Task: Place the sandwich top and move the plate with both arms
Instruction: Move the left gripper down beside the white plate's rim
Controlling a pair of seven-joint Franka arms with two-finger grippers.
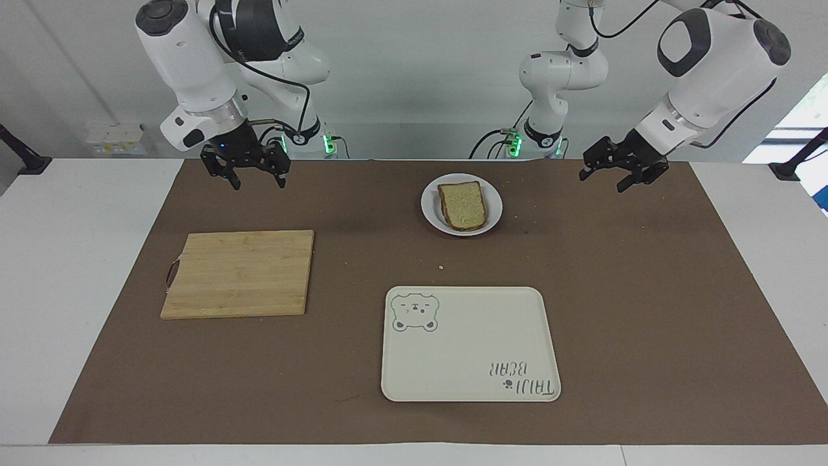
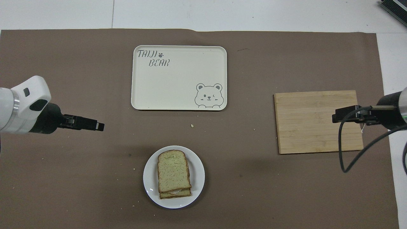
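Observation:
The sandwich top (image 1: 462, 205), a pale bread slice with brown crust, lies on a stacked sandwich on the small white plate (image 1: 495, 208). It also shows in the overhead view (image 2: 173, 168), on the plate (image 2: 198, 179). My right gripper (image 1: 257, 181) is open and empty, raised over the wooden cutting board; the overhead view shows it (image 2: 337, 117) over the board's end. My left gripper (image 1: 603, 181) is open and empty, raised over bare mat toward the left arm's end from the plate, also seen from overhead (image 2: 98, 126). Neither touches the plate.
A cream tray with a bear drawing (image 1: 469, 343) (image 2: 178, 78) lies farther from the robots than the plate. A wooden cutting board (image 1: 239, 273) (image 2: 318, 122) lies toward the right arm's end. A brown mat (image 1: 647, 291) covers the table, with small crumbs.

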